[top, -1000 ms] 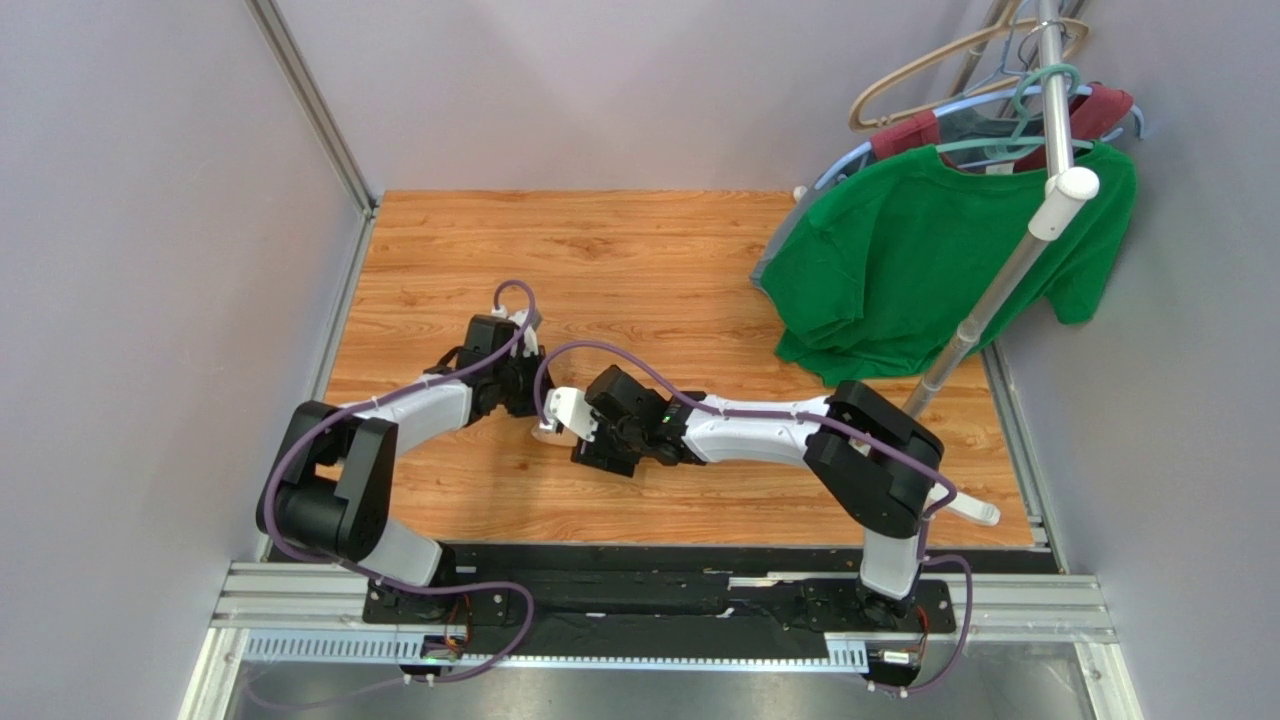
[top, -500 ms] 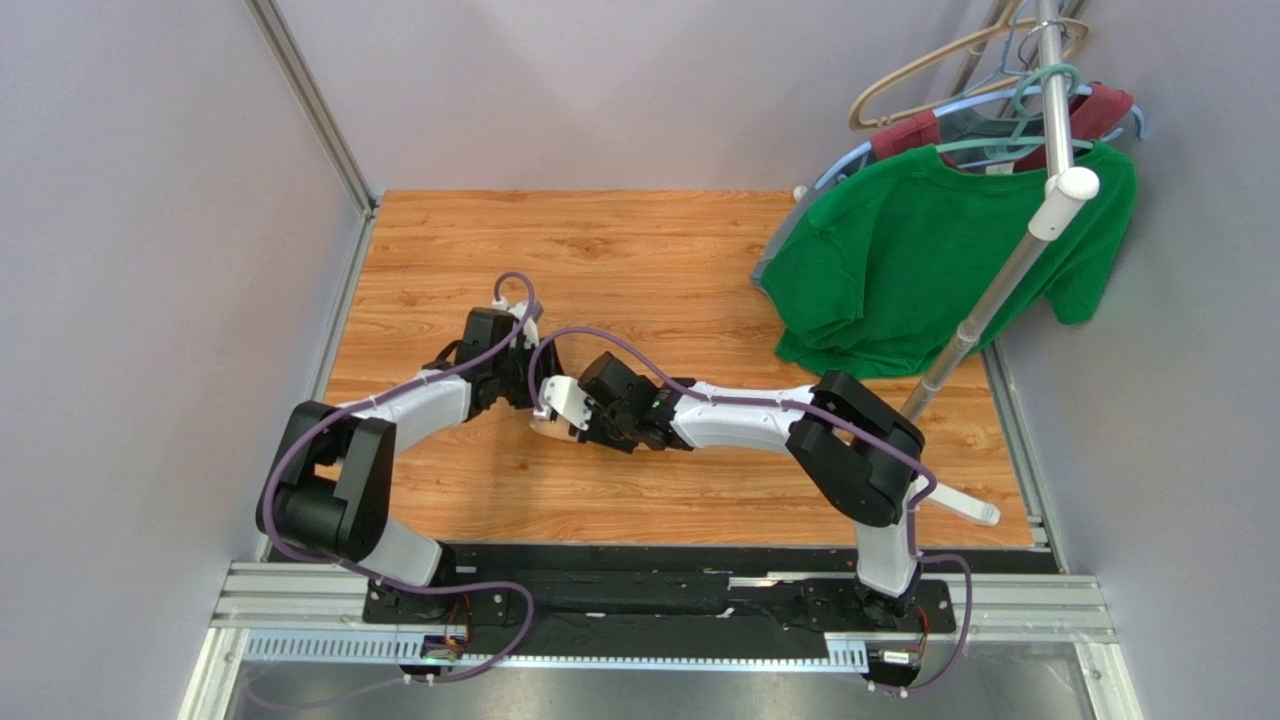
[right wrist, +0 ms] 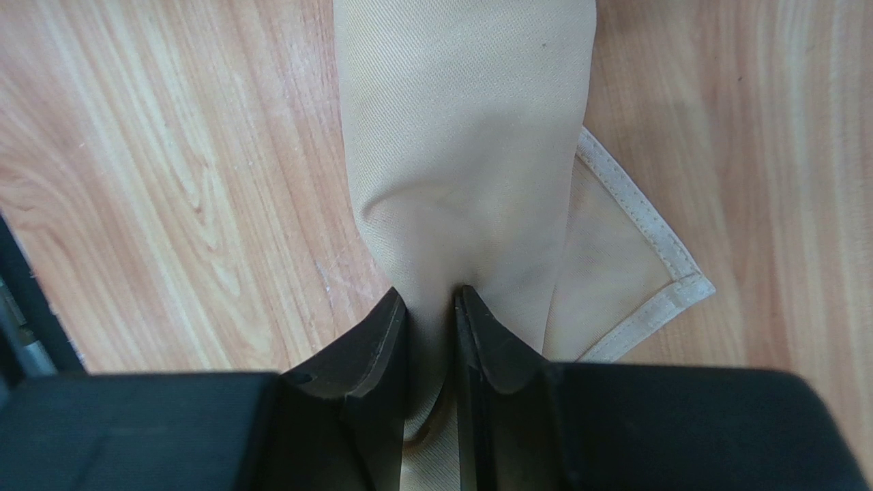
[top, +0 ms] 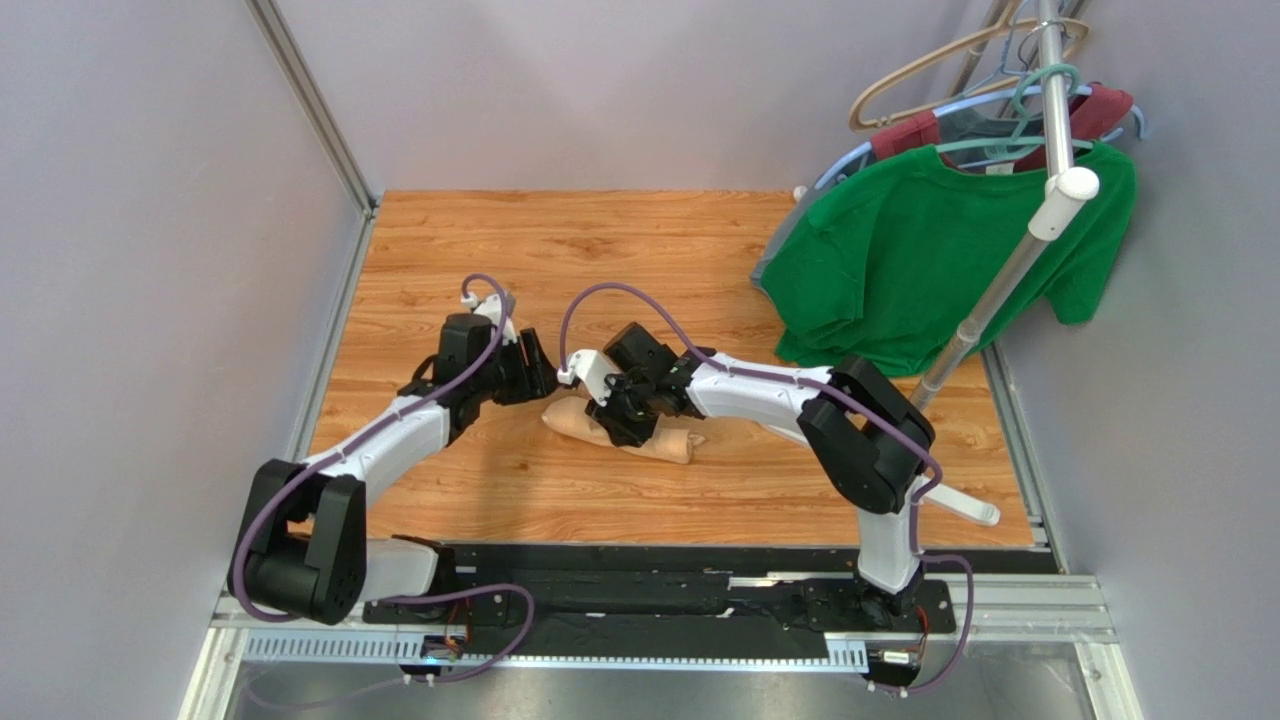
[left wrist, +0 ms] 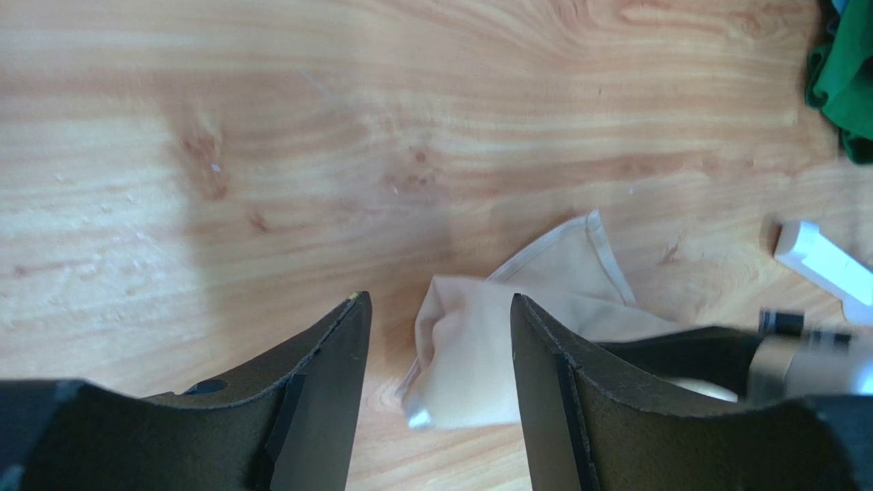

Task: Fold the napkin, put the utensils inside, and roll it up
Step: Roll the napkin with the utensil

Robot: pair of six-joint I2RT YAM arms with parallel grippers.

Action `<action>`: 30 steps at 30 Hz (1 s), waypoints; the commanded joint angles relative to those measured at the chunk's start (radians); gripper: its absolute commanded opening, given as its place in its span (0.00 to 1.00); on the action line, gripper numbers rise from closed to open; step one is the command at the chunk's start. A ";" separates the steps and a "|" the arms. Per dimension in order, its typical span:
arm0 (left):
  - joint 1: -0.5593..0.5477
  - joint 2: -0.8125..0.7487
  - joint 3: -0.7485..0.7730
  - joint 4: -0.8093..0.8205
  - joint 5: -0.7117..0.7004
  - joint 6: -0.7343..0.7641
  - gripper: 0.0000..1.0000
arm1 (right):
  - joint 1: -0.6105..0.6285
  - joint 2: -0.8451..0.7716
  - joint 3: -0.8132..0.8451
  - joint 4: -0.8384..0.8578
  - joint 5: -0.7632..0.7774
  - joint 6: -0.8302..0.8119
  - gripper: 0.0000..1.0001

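The napkin lies on the wooden table as a peach-tan roll, near the middle. My right gripper comes down on it from the right, shut on a pinch of its cloth, with the fold squeezed between the fingertips. My left gripper hovers just left of the roll's end, open and holding nothing. That end of the napkin lies between and beyond its fingers. A small whitish glint shows at the roll's mouth. The utensils are otherwise hidden.
A green T-shirt hangs from a white clothes rack at the back right, and its hem reaches down to the table. A white rack leg lies near the right arm's base. Grey walls stand on both sides.
My left gripper has opened and risen. The right gripper has closed on the napkin roll, which now lies in plain sight on the table.
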 commanded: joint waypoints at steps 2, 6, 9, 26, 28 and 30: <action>0.005 -0.054 -0.084 0.142 0.104 -0.007 0.61 | -0.067 0.065 0.017 -0.144 -0.178 0.076 0.22; 0.005 -0.059 -0.119 0.189 0.183 0.007 0.61 | -0.106 0.093 0.028 -0.154 -0.236 0.105 0.22; 0.005 -0.060 -0.146 0.223 0.207 0.000 0.61 | -0.129 0.113 0.032 -0.158 -0.281 0.114 0.22; 0.005 0.027 -0.146 0.252 0.210 -0.011 0.45 | -0.190 0.179 0.064 -0.163 -0.391 0.146 0.22; 0.005 0.044 -0.138 0.254 0.213 -0.011 0.35 | -0.193 0.179 0.069 -0.163 -0.390 0.151 0.26; 0.005 0.062 -0.130 0.246 0.216 -0.008 0.24 | -0.193 0.170 0.071 -0.163 -0.384 0.157 0.31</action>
